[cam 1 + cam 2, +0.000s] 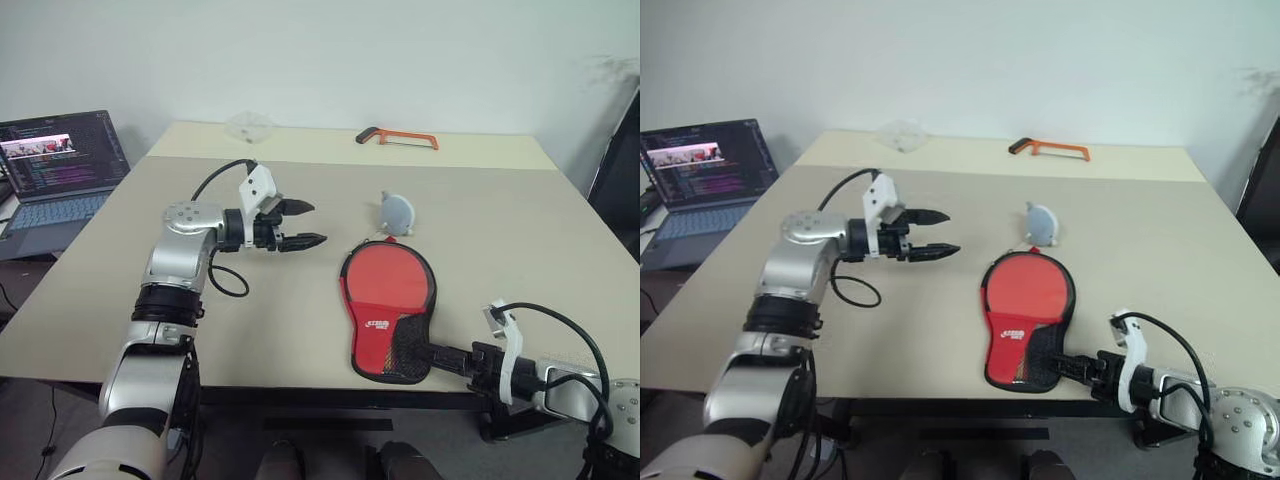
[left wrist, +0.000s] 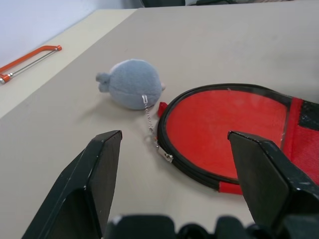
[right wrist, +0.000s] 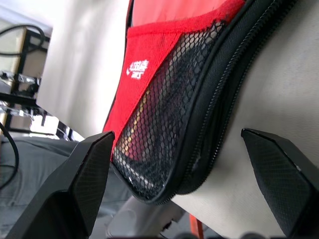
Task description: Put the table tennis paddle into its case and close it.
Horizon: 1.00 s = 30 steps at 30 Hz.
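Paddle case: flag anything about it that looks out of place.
The case lies with its handle end at the near edge of the table, and in the right wrist view that end juts slightly past it. Otherwise nothing stands out.

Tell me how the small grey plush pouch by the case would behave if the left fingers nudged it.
The grey plush pouch looks soft and rounded, so it would probably squash and slide or tumble, not resist. It seems light for its size. A thin chain runs from it toward the case zipper, so a push may tug that zipper pull, if they are joined.
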Tool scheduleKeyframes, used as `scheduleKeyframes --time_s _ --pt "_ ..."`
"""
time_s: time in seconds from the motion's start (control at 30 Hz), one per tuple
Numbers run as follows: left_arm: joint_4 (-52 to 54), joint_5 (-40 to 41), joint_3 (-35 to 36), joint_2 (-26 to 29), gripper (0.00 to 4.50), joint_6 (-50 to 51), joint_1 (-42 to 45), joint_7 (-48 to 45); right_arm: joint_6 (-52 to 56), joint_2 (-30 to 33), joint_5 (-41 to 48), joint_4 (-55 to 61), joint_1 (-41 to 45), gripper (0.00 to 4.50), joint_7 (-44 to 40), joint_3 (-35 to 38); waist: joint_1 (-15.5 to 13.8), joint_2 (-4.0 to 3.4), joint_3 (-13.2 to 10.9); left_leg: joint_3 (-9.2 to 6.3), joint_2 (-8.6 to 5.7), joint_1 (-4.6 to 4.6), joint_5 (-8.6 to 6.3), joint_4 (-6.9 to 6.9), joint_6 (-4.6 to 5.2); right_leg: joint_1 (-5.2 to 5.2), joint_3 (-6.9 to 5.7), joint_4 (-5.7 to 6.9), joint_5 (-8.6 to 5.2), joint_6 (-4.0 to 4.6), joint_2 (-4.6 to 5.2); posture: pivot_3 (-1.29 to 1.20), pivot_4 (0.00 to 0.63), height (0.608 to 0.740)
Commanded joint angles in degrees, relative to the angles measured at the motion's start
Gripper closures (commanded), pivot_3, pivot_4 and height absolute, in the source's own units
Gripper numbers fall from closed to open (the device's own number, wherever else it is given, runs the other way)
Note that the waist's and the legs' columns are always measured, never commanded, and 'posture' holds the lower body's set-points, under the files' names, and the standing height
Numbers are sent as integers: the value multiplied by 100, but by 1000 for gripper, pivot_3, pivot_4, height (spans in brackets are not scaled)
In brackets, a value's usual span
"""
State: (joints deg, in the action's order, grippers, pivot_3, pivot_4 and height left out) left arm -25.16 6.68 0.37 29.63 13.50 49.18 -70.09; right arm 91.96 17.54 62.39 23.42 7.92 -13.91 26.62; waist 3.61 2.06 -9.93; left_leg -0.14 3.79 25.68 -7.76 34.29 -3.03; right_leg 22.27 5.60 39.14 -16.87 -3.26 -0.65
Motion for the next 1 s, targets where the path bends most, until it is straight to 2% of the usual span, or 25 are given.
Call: scheduleKeyframes --time_s 0.03,0.37,0.47,0.57,0.6,0.7,0.73,0.87,1.0 --pt "470 187 18 78 809 154 -9 174 54 -119 231 -162 141 0 167 -310 37 0 0 0 2 -1 0 0 1 0 0 1 1 1 -1 0 150 740" --pt "747 283 33 215 809 379 -141 419 54 -327 424 -576 594 0 385 -483 128 0 0 2 7 -3 2 -5 3 3 5 -1 1 6 -8 0 150 740" --pt "777 307 16 243 759 393 -153 451 54 -387 318 -637 634 558 416 -520 124 0 0 3 6 -1 2 -7 3 3 4 -5 1 6 -7 0 150 740" --pt "777 322 -2 260 759 385 -152 501 45 -403 229 -650 620 1498 425 -549 119 -1 -1 3 6 1 2 -8 3 5 4 -6 1 6 -7 0 150 740" --pt "776 332 -4 265 759 388 -149 503 41 -398 209 -646 598 1967 425 -555 117 -1 -1 4 6 3 2 -8 3 6 4 -7 1 6 -6 0 150 740" --pt "726 333 -11 272 759 366 -123 508 50 -370 215 -616 544 2849 401 -552 114 -1 -1 4 5 6 2 -8 3 7 4 -9 1 5 -5 0 150 740" --pt "692 329 -13 274 759 352 -107 508 53 -331 235 -590 515 3046 381 -572 113 -1 -1 4 5 6 2 -9 3 7 3 -10 0 5 -5 0 150 740" --pt "494 281 -37 274 759 250 -13 499 54 45 487 -403 265 4379 161 -729 104 -1 -1 5 3 7 1 -10 3 7 3 -11 0 6 -3 0 150 740" --pt "360 246 -83 266 759 148 23 486 54 363 586 -245 62 4443 -32 -868 98 -1 -1 6 1 9 1 -13 3 7 3 -15 -2 5 0 0 150 740"
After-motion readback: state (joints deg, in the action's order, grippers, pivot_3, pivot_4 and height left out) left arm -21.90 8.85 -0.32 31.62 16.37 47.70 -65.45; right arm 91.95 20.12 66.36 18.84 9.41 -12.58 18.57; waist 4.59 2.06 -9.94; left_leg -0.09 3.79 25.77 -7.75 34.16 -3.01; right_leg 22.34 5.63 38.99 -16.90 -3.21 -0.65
